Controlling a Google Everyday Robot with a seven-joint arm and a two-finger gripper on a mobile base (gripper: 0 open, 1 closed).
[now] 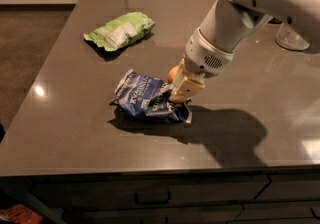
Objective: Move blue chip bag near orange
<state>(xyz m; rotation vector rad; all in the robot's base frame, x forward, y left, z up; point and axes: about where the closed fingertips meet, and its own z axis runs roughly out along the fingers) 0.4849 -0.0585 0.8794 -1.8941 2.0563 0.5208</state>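
The blue chip bag (142, 99) lies crumpled near the middle of the dark table (65, 133). My gripper (181, 96) comes down from the upper right and is opening at the bag's right end. The orange (173, 73) sits just behind the gripper. Only its left part shows past the gripper's side, and it is close to the bag's upper right corner. The rest of the orange is hidden by the arm.
A light green chip bag (120, 30) lies at the back left of the table. A clear glass (292, 38) stands at the back right, partly behind the arm. The table's front edge runs along the bottom, with drawers below.
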